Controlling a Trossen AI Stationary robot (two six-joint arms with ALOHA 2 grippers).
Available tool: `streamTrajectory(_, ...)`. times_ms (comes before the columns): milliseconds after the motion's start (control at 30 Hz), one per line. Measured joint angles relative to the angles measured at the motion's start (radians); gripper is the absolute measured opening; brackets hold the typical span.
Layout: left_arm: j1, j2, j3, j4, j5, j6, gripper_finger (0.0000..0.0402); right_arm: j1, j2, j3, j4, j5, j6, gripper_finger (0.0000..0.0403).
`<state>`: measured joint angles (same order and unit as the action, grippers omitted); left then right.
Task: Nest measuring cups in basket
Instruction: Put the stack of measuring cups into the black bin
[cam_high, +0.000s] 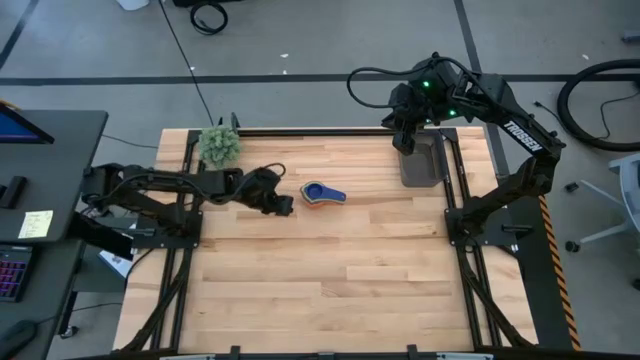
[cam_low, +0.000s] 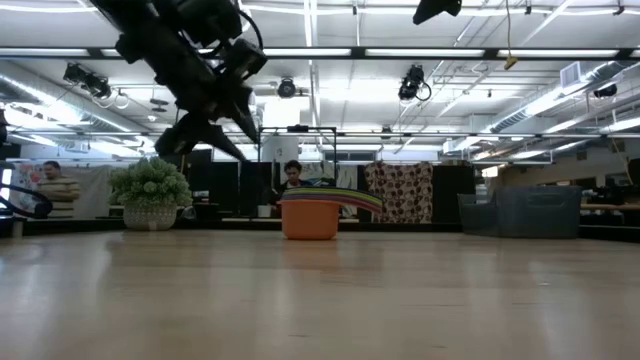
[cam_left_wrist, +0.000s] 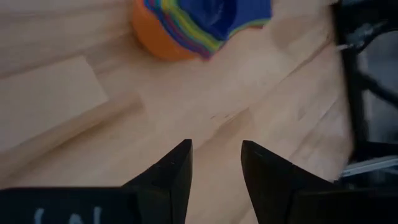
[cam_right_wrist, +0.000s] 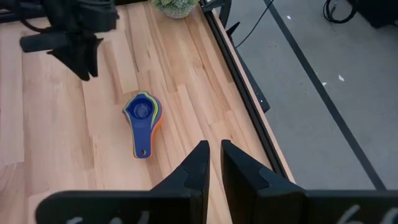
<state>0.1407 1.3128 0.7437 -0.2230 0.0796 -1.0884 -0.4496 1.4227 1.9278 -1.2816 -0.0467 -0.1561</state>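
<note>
The measuring cups (cam_high: 322, 194) are stacked one inside another into 1 pile that sits on the bare wood of the table (cam_high: 330, 290), not in the basket (cam_high: 421, 161). From above the pile shows a dark blue cup on top with its flat handle pointing toward the basket side. From the side the bottom cup is orange, and the rims above it fan out in thin bands of colour. The right wrist view shows a small hole at the end of the top handle.

The left gripper (cam_high: 284, 204) hangs just beside the stack, on the side away from the basket and raised off the wood. Its 2 fingers (cam_left_wrist: 174, 171) stand apart with a clear gap and nothing between them. The fuzzy green plant ball (cam_high: 219, 144) sits near the far edge of the table, behind the left arm.

The basket, dark grey, stands well apart from the stack, by the far corner on the right arm's side and against the black rail at that edge. The right gripper (cam_high: 405, 137) hovers over the basket's far end with its fingers drawn close together, holding nothing.

Between the stack and the basket the wood is open. The whole near half of the table, away from the stack, is open too.
</note>
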Motion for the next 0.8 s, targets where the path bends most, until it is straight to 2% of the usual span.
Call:
streamTrajectory(100, -0.034, 0.003, 0.001, -0.002, -0.052, 0.001, 0.0141, 0.002, 0.0, 0.0, -0.01, 0.0, -0.043, 0.0047)
streamTrajectory(267, -0.04, 0.005, 0.0, -0.01, -0.065, 0.001, 0.0141, 0.025, 0.0, 0.0, -0.009, -0.006, -0.108, 0.0066)
streamTrajectory(600, -0.042, 0.005, 0.0, -0.013, -0.068, 0.047, 0.0141, 0.089, 0.0, -0.005, -0.001, -0.016, -0.108, 0.0145)
streamTrajectory(800, -0.042, 0.005, 0.0, -0.014, -0.068, 0.083, 0.0141, 0.125, -0.001, -0.106, 0.053, -0.043, -0.082, 0.0181)
